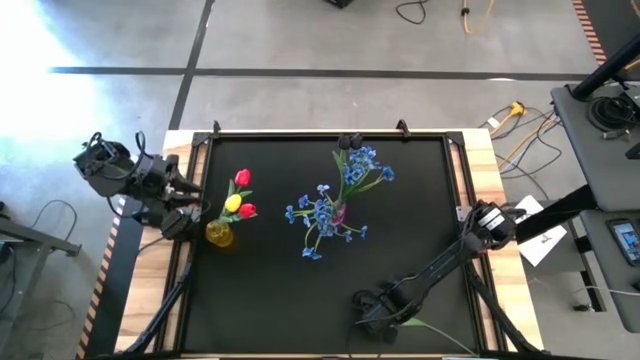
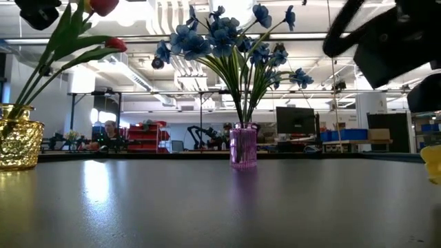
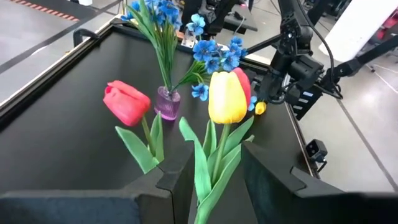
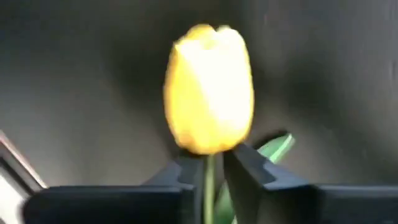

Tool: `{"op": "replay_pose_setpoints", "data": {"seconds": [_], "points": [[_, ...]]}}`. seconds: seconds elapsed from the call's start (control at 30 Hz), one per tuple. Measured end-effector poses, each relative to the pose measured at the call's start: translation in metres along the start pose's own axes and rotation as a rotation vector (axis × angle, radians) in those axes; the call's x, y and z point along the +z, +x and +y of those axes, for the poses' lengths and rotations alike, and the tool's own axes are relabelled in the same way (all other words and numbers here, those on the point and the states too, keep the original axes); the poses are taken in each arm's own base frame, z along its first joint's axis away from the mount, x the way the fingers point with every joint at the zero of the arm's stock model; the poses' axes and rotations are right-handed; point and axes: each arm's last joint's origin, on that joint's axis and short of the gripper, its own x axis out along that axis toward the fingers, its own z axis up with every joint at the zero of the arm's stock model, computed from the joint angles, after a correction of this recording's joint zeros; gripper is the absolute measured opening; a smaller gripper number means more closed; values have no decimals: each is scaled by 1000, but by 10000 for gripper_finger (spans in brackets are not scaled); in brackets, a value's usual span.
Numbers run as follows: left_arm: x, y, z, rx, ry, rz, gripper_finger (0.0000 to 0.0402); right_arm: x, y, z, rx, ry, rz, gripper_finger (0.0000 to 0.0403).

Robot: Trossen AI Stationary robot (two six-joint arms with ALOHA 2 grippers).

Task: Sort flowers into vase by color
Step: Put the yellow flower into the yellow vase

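Black matting covers the table [image 1: 420, 230] I work over, with a busy workshop showing beyond its far edge. At the mat's middle stands a pink vase [image 1: 339, 213] packed with blue blossoms [image 1: 345, 195], its stems fanning wide. Near the left edge sits an amber glass vase [image 1: 219, 235] holding two red tulips [image 1: 243, 179] and a yellow tulip [image 1: 232, 204]. My left gripper [image 3: 211, 180] is just left of that amber vase, fingers parted and pointing at its yellow tulip, with leaves rising beyond them; the pads are still short of the stem. My right gripper [image 4: 211, 171] is low at the near edge of the mat, well apart from both vases, fingers closed on the thin green stem of another yellow tulip [image 4: 210, 90], just below its head. That flower's stem [image 1: 440, 328] trails away behind my right wrist across the mat.
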Motion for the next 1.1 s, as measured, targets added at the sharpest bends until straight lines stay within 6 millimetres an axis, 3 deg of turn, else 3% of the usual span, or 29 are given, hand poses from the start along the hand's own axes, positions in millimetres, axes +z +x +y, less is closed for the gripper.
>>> {"op": "replay_pose_setpoints", "data": {"seconds": [0.1,0.33,0.6,0.73,0.9,1.1], "points": [[1,2,-3,-13,6,-19,117,13,-15,3,35,0,-103,18],[14,1,-11,-83,48,-136,117,61,-72,4,71,-10,-396,14],[33,-1,-23,-169,1,-317,120,113,-152,11,214,-172,-781,13],[31,10,-33,-190,-33,-358,141,124,-190,13,240,-238,-938,13],[17,37,-49,-201,-26,-393,183,128,-235,17,225,-325,-1151,13],[5,68,-71,-198,40,-447,205,127,-273,20,180,-349,-1376,13]]}}
